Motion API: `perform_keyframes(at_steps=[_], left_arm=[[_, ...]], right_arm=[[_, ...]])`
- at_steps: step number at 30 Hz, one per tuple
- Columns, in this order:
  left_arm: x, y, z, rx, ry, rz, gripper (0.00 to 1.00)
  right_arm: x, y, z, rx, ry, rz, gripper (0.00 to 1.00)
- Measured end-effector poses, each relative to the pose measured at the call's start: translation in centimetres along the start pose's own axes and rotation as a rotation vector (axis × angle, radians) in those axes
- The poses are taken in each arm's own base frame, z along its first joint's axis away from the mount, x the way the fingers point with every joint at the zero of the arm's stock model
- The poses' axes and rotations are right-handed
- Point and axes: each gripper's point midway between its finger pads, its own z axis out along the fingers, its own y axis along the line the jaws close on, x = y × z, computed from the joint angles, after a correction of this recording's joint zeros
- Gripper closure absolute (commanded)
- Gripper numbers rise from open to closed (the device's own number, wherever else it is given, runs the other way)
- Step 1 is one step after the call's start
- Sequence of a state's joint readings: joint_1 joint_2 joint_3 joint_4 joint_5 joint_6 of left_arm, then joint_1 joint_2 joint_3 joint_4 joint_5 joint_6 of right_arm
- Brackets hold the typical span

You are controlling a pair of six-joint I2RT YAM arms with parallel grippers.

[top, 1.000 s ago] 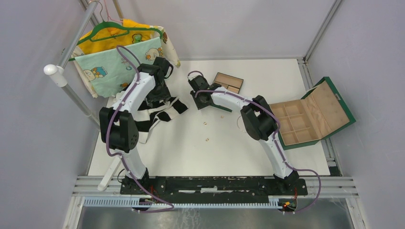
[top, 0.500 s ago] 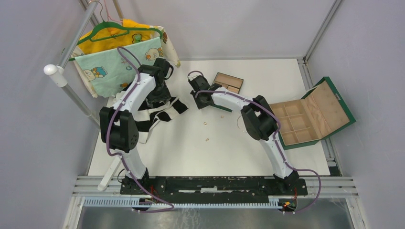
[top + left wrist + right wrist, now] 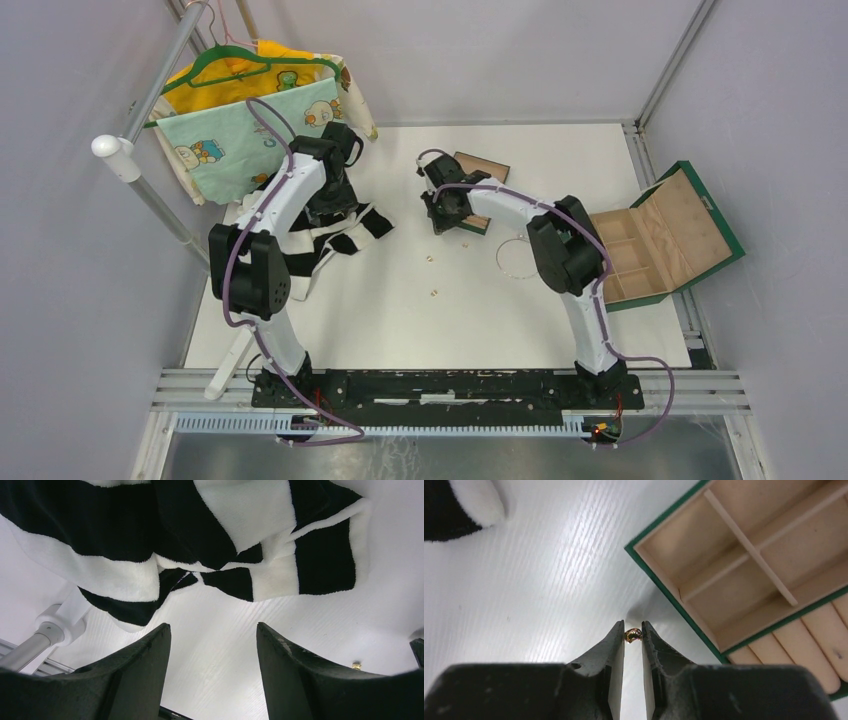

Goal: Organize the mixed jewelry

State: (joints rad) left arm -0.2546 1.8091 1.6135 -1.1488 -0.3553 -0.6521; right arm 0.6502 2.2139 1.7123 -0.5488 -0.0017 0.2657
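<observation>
Right wrist view is showing you the right tool pinching a tiny gold piece between its tips, the jaws closed almost fully on it. The piece is hanging just beside the near corner of the green-rimmed tray, outside the rim and not yet over any compartment. You cannot tell from here whether it is riding clear of the surface.

By my reading, you are working the carry-and-place step for this one piece. The next move is calling for a lift above the rim and a short travel over one of the open cells. After that comes a low, gentle release, since so small a piece is likely to bounce or roll.

The rest of the jewelry is waiting on the surface: the wire hoop is lying beside the right arm, and two loose gold bits are sitting well apart from the tray, with a third close to it.

Your left tool is hovering with its jaws spread wide and gripping nothing, near the striped cloth.
</observation>
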Motion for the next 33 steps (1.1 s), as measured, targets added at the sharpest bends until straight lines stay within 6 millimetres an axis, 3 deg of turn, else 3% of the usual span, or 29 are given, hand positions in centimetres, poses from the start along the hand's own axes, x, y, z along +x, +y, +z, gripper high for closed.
perform_keyframes(at_steps=[7, 16, 26, 33], left_arm=[[0.1, -0.1, 0.0, 0.008, 0.006, 0.002, 0.31], [0.2, -0.3, 0.0, 0.021, 0.010, 0.010, 0.31], [0.2, -1.0, 0.3, 0.050, 0.011, 0.019, 0.31], [0.6, -1.3, 0.7, 0.072, 0.021, 0.040, 0.31]], right_arm=[[1.5, -0.6, -4.2, -0.208, -0.002, 0.077, 0.76], [-0.5, 1.1, -10.2, -0.596, -0.111, 0.158, 0.75], [-2.5, 4.8, -14.6, -0.926, -0.145, 0.189, 0.75], [-3.0, 5.7, -16.2, -1.054, -0.161, 0.219, 0.75]])
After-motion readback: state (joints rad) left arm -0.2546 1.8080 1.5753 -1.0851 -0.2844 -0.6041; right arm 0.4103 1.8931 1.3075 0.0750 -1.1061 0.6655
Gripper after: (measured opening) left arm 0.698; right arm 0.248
